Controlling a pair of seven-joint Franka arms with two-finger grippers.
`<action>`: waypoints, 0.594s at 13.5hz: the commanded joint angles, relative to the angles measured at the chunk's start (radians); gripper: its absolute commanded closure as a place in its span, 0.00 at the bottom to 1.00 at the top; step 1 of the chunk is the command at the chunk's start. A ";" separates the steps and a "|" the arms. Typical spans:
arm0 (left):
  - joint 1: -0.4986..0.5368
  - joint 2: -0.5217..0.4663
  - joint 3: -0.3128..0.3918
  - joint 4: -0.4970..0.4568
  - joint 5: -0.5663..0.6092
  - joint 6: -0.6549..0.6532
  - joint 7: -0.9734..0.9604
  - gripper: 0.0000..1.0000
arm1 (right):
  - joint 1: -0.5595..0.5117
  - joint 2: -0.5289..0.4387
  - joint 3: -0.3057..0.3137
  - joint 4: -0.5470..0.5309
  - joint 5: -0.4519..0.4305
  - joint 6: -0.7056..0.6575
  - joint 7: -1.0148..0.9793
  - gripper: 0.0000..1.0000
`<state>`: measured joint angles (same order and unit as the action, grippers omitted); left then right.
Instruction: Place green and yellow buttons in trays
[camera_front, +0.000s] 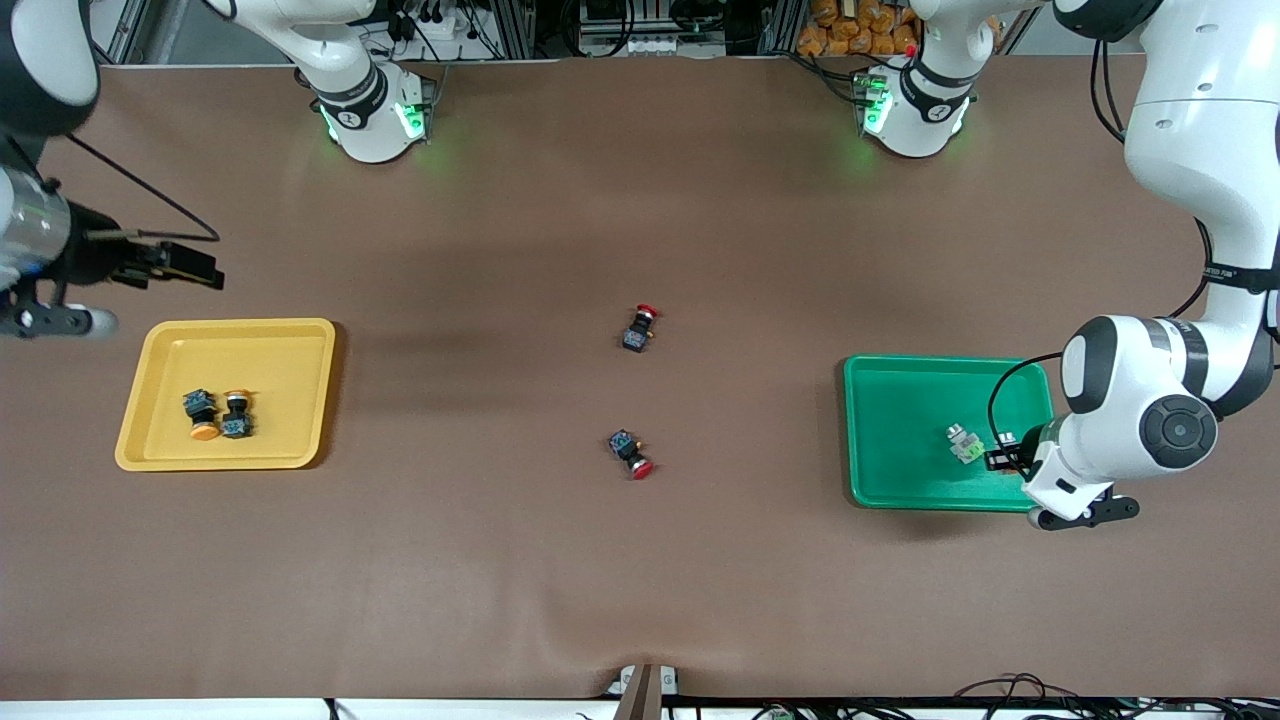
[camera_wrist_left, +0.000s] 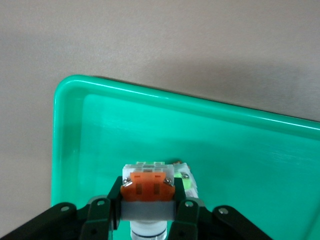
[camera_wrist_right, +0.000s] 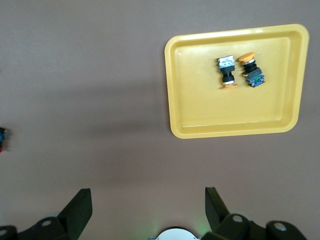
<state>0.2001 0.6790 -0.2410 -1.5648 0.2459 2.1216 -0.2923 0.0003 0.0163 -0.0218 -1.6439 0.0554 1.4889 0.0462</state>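
The silver-white button with the green face (camera_front: 965, 443) is inside the green tray (camera_front: 900, 400). My left gripper (camera_front: 988, 457) is shut on another white button, one with an orange part, low over the tray. In the left wrist view the fingers (camera_wrist_left: 116, 197) clasp both sides of the button (camera_wrist_left: 148, 183) over the green tray (camera_wrist_left: 240, 150). Two black buttons with orange-yellow caps (camera_front: 203, 415) (camera_front: 236, 413) lie side by side in the yellow tray (camera_front: 270, 350). My right gripper (camera_front: 170, 262) is open and empty, high above the table beside the yellow tray (camera_wrist_right: 190, 100).
Two black buttons with red caps (camera_front: 640, 328) (camera_front: 630, 453) lie on the brown table between the trays. The two arm bases (camera_front: 375, 120) (camera_front: 910, 110) stand along the table edge farthest from the front camera.
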 joint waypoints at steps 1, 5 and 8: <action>0.044 -0.010 -0.003 -0.063 0.003 0.070 0.019 0.97 | 0.000 -0.061 -0.010 0.016 -0.014 -0.044 0.018 0.00; 0.050 -0.019 -0.001 -0.073 0.016 0.093 0.030 0.00 | -0.034 -0.056 -0.004 0.072 -0.042 -0.065 -0.052 0.00; 0.050 -0.085 -0.004 -0.064 0.016 0.072 0.030 0.00 | -0.034 -0.056 -0.007 0.073 -0.039 -0.056 -0.051 0.00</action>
<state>0.2462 0.6674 -0.2412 -1.6143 0.2496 2.2078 -0.2739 -0.0220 -0.0443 -0.0375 -1.5855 0.0225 1.4363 0.0079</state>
